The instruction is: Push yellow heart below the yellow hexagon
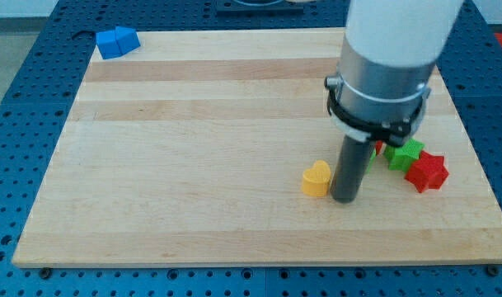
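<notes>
The yellow heart (316, 178) lies on the wooden board (193, 148), right of centre toward the view's bottom. My tip (344, 199) stands just to the heart's right, very close to it or touching. No yellow hexagon shows; the arm's body may hide it.
A green star block (405, 154) and a red star block (426, 172) lie together right of the rod. A small red piece (376, 151) peeks out beside the rod. Blue blocks (117, 41) sit at the board's top left corner. The arm's wide white and grey body (391, 58) covers the upper right.
</notes>
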`<state>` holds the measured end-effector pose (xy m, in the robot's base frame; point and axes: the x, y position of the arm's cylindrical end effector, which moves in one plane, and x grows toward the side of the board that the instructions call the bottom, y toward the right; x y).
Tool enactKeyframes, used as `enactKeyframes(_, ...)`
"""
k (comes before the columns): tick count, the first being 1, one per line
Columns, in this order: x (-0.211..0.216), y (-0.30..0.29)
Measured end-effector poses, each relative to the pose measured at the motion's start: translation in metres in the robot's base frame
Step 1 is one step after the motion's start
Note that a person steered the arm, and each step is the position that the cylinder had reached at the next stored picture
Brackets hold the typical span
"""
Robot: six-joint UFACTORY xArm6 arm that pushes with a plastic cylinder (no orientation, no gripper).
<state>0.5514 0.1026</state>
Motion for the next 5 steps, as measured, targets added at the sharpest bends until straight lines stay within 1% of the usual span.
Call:
enactKeyframes(1, 0.012, -0.013)
enactKeyframes(2, -0.024, -0.048)
enactKeyframes(3, -0.071, -0.072)
enactKeyframes(4, -0.065, -0.082)
enactKeyframes(5, -0.038, -0.089)
